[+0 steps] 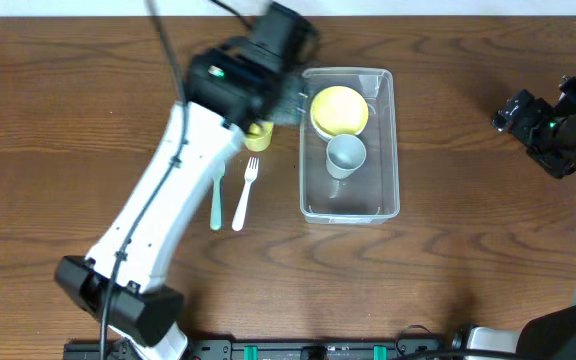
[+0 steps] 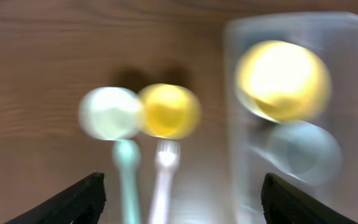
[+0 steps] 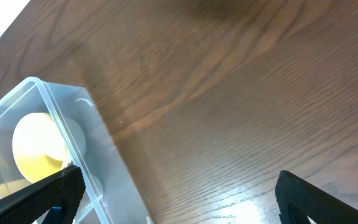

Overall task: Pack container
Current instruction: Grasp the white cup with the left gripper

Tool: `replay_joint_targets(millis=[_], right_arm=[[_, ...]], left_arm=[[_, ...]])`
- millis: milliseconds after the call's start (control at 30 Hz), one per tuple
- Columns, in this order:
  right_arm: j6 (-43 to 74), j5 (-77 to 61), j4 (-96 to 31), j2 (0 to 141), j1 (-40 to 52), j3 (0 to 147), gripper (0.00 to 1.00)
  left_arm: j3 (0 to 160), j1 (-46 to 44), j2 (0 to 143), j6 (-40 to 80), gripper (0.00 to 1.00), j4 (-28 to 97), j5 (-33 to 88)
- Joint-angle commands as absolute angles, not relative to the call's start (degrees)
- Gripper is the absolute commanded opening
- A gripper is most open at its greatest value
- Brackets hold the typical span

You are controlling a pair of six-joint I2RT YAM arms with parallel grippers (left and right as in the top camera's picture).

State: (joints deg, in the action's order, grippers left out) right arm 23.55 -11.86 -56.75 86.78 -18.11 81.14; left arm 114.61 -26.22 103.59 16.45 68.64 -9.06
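Observation:
The clear container (image 1: 386,150) stands at the table's middle. It holds a yellow bowl (image 1: 340,110) and a grey-blue cup (image 1: 346,156). My left gripper (image 1: 256,92) hovers just left of the container, above a yellow cup (image 1: 258,138). The blurred left wrist view shows its jaws (image 2: 182,190) open and empty over a pale green cup (image 2: 110,112), the yellow cup (image 2: 168,111), a green spoon (image 2: 127,177) and a white fork (image 2: 164,177), with the container (image 2: 347,112) on the right. My right gripper (image 1: 516,112) is far right, open (image 3: 179,186) and empty.
The green spoon (image 1: 216,205) and white fork (image 1: 245,195) lie side by side left of the container. The pale green cup is hidden under my left arm in the overhead view. The right wrist view shows the container's corner (image 3: 73,109) and bare wood.

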Motion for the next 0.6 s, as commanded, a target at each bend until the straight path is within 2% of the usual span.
replay_joint_targets(millis=[0, 133, 300, 400, 500, 533, 567], right_arm=[[24.2, -12.0, -56.8, 87.0, -18.5, 81.2, 0.99], [24.2, -12.0, -56.8, 87.0, -18.5, 81.2, 0.99], [24.2, -12.0, -56.8, 87.0, -18.5, 81.2, 0.99], [24.2, -12.0, -56.8, 87.0, -18.5, 81.2, 0.99], [24.2, -12.0, -56.8, 87.0, -18.5, 81.2, 0.99], [24.2, -12.0, -56.8, 87.0, -18.5, 81.2, 0.99], [24.2, -12.0, -56.8, 87.0, -18.5, 81.2, 0.99]], left_arm=[[111.6, -18.7, 108.9, 15.2, 0.81, 68.7, -10.8], [110.4, -10.6, 116.4, 15.3, 0.81, 68.2, -2.3], [110.4, -5.7, 124.3, 13.6, 0.80, 66.3, 5.6], [110.4, -4.6, 127.6, 13.5, 0.74, 65.7, 6.0], [110.4, -4.5, 129.0, 13.1, 0.57, 64.5, 6.0], [110.4, -4.5, 129.0, 13.1, 0.45, 64.1, 6.0], [110.4, -4.5, 129.0, 13.0, 0.21, 63.9, 6.0]])
